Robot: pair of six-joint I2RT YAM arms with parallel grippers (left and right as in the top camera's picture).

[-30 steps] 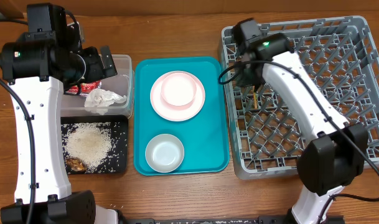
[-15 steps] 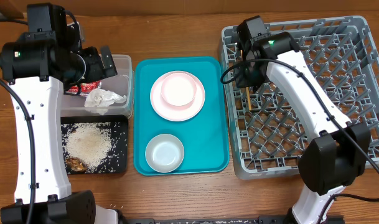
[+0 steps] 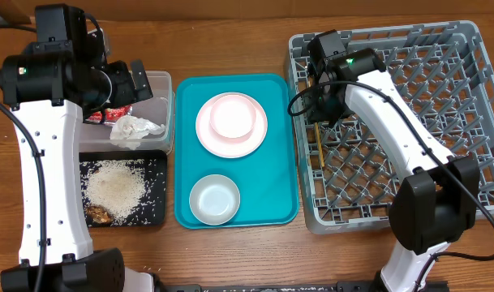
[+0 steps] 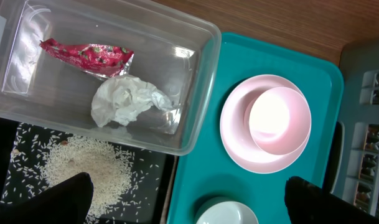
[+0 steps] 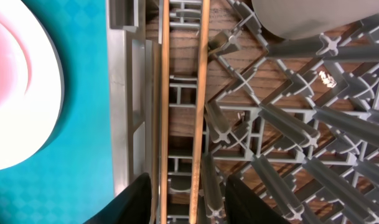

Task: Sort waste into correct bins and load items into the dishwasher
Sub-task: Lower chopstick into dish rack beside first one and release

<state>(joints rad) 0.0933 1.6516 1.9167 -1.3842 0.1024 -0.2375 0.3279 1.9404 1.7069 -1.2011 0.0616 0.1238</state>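
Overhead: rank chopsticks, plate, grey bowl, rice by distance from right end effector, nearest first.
1. Chopsticks, in the rack, right by it.
2. Plate, teal tray, top end.
3. Grey bowl, tray's bottom end.
4. Rice, black tray, farthest corner.

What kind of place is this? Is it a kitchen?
Probably a robot practice table set up for clearing dishes, not a real kitchen. There's a grey dish rack, a teal tray with a pink plate, and a clear tub holding a crumpled napkin.
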